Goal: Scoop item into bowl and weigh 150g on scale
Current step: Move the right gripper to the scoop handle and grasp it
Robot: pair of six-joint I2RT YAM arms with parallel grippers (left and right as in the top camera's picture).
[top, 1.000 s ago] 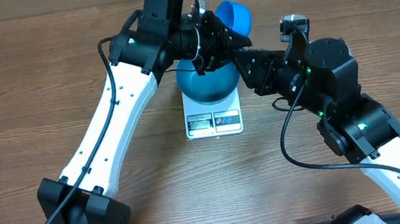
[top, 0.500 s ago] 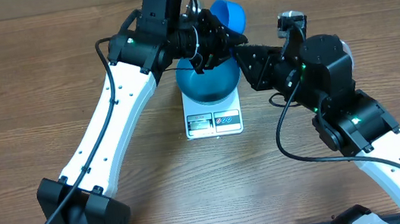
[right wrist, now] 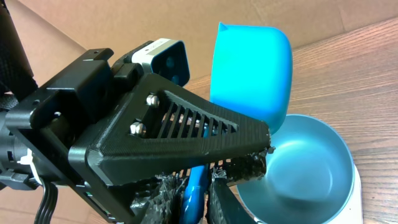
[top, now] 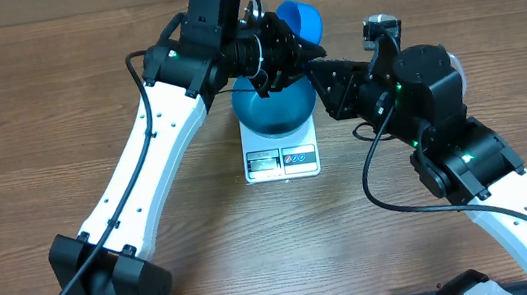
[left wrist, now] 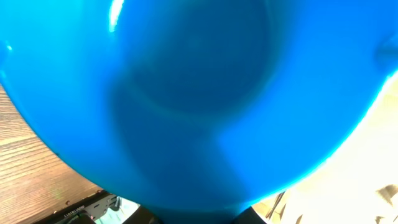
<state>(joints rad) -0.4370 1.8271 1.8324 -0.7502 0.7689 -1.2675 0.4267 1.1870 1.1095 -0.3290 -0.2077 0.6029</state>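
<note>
Scoop (right wrist: 252, 68) hangs over the bare bowl (right wrist: 311, 168) on the scale (top: 282, 160), left gripper (top: 284, 52) and right gripper (right wrist: 194, 196) both pinching it, likely for a handover.

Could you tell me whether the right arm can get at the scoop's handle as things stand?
Probably yes: the right gripper straddles the scoop handle, fingers against both sides, though the left gripper holding it crowds close.

Blue plastic scoop (top: 300, 20) — raised off the tabletop, cup end uppermost. In the right wrist view the cup (right wrist: 252, 68) is glossy and tilted, with the handle running down below it. Wood-grain table (top: 38, 115), mid-brown. Beyond its far edge — a plain tan board (right wrist: 348, 15), cardboard-like.
</note>
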